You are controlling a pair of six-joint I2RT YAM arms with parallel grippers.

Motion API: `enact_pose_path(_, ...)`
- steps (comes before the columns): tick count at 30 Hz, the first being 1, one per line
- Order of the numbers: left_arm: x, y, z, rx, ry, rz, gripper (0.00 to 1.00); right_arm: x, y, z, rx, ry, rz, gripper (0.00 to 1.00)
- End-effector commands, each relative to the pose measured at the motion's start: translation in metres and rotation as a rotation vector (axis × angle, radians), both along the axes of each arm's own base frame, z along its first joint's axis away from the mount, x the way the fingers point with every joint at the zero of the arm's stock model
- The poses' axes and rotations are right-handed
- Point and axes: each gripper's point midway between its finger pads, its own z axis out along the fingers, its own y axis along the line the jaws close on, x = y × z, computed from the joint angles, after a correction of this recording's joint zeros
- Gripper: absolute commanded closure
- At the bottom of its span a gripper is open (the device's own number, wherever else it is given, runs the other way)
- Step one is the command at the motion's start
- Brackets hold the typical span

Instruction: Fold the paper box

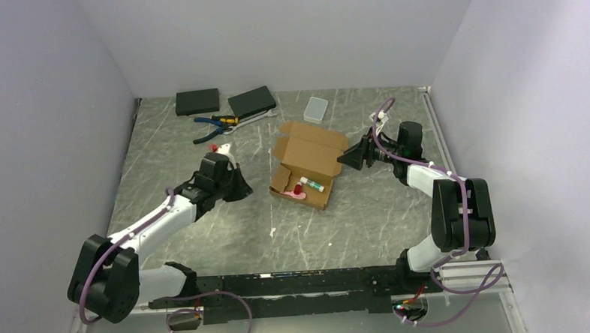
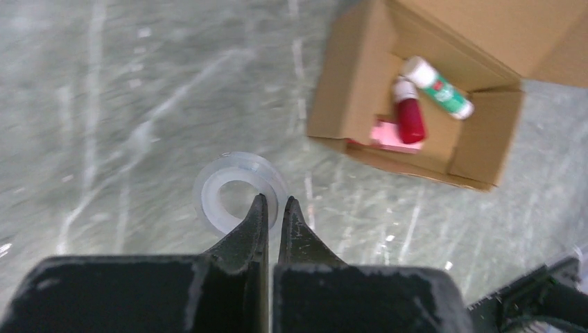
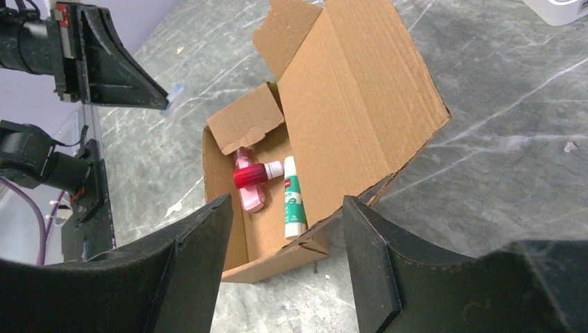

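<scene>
Left pincer (image 2: 274,201) closed, tips holding rim of translucent tape roll (image 2: 215,198) above table (image 2: 104,104). Right pincer (image 3: 286,202) wide, holding nothing, just beside paper box (image 1: 307,166) mid-table, lid up. Inside: glue stick (image 3: 294,198), white-capped red bottle (image 3: 251,175). Room on table all round box; pliers (image 1: 216,125), plastic case (image 1: 316,109) behind. Tape roll shows clearly in left wrist view only.

I see the paper box (image 1: 307,166) as matt brown cardboard, rough at its cut edges. The table (image 1: 369,216) looks like smooth grey marbled stone, scuffed white. The tape roll (image 2: 208,194) is translucent glossy plastic; the left gripper (image 2: 274,201) is matt, faintly grainy black plastic.
</scene>
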Motion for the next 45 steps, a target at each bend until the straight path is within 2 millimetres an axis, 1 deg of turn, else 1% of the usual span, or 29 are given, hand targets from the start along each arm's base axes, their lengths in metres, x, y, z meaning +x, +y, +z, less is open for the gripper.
enact_pose_path(1,0.007,-0.062,0.033,-0.162,-0.093,-0.187,1.0,0.009,0.0,0.02,0.0,-0.096,0.021,0.37)
enact_pose_path(3,0.011,-0.087,0.04,-0.164,-0.112,-0.246,1.0,0.009,0.0,0.02,0.0,-0.095,0.019,0.37)
enact_pose_path(7,0.018,-0.131,0.038,-0.118,-0.113,-0.332,1.0,0.009,0.0,0.021,-0.001,-0.098,0.02,0.37)
enact_pose_path(8,0.02,-0.14,0.033,-0.099,-0.104,-0.347,1.0,0.009,0.0,0.021,0.0,-0.099,0.02,0.37)
enact_pose_path(11,0.023,-0.162,0.029,-0.076,-0.104,-0.384,1.0,0.009,-0.001,0.021,0.0,-0.099,0.021,0.37)
enact_pose_path(12,0.023,-0.168,0.025,-0.072,-0.097,-0.396,1.0,0.009,0.0,0.021,0.001,-0.098,0.023,0.37)
enact_pose_path(15,0.026,-0.178,0.01,-0.043,-0.06,-0.412,1.0,0.009,0.0,0.021,0.001,-0.098,0.024,0.37)
enact_pose_path(17,0.028,-0.181,0.004,-0.029,-0.049,-0.41,1.0,0.009,0.0,0.021,0.001,-0.1,0.026,0.37)
enact_pose_path(21,0.03,-0.183,0.005,-0.021,-0.057,-0.403,0.99,0.009,0.0,0.02,0.001,-0.096,0.026,0.37)
enact_pose_path(24,0.03,-0.191,0.008,-0.041,-0.057,-0.426,0.89,0.009,0.0,0.019,0.002,-0.092,0.027,0.37)
enact_pose_path(28,0.028,-0.202,0.004,-0.063,-0.027,-0.465,0.73,0.01,0.0,0.021,0.0,-0.096,0.025,0.37)
enact_pose_path(30,0.029,-0.201,0.007,-0.058,-0.033,-0.458,0.63,0.009,0.0,0.021,-0.001,-0.095,0.025,0.37)
enact_pose_path(32,0.03,-0.195,0.013,-0.041,-0.054,-0.439,0.52,0.009,-0.001,0.02,-0.001,-0.096,0.025,0.37)
enact_pose_path(34,0.032,-0.186,0.023,-0.022,-0.093,-0.416,0.45,0.009,0.0,0.02,-0.001,-0.095,0.027,0.37)
enact_pose_path(36,0.034,-0.174,0.038,-0.007,-0.146,-0.389,0.42,0.009,-0.001,0.02,0.0,-0.091,0.027,0.37)
enact_pose_path(39,0.038,-0.151,0.045,0.023,-0.178,-0.33,0.42,0.009,0.0,0.02,-0.001,-0.093,0.028,0.37)
enact_pose_path(42,0.042,-0.126,0.04,0.022,-0.165,-0.272,0.42,0.009,0.0,0.02,-0.001,-0.092,0.029,0.37)
enact_pose_path(43,0.047,-0.115,0.036,0.018,-0.151,-0.248,0.42,0.009,-0.001,0.02,0.0,-0.092,0.027,0.37)
enact_pose_path(45,0.052,-0.103,0.027,0.015,-0.126,-0.23,0.42,0.009,-0.001,0.019,0.001,-0.09,0.028,0.37)
